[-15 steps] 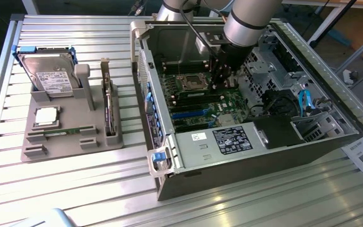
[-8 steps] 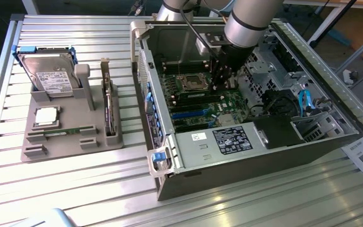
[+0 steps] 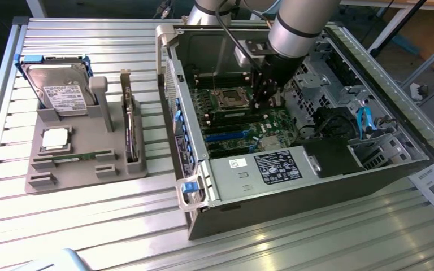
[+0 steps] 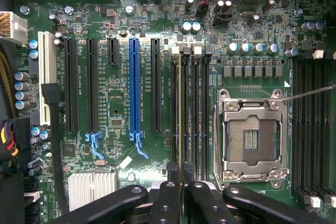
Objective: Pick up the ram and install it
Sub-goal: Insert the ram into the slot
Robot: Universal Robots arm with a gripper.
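The ram (image 4: pixel 180 114) shows edge-on in the wrist view as a thin strip running along the black memory slots (image 4: pixel 199 114), which lie between the empty processor socket (image 4: pixel 252 140) and the blue expansion slot (image 4: pixel 133 85). Whether it is seated in a slot or just above one cannot be told. The gripper (image 4: pixel 180 184) pinches it at one end, a dark finger pressed to each face. In the exterior view the gripper (image 3: pixel 264 101) reaches down into the open computer case (image 3: pixel 225 197), with the socket (image 3: pixel 228 100) just beside it at 9 o'clock. At 9 o'clock from the case, well apart on the ribbed table (image 3: pixel 89 226), sits a grey holder (image 3: pixel 81 169). It carries a hard drive (image 3: pixel 63 93) at 12 o'clock, a silvery processor chip (image 3: pixel 55 140) at 9 o'clock and a dark expansion card (image 3: pixel 130 132) upright at 3 o'clock.
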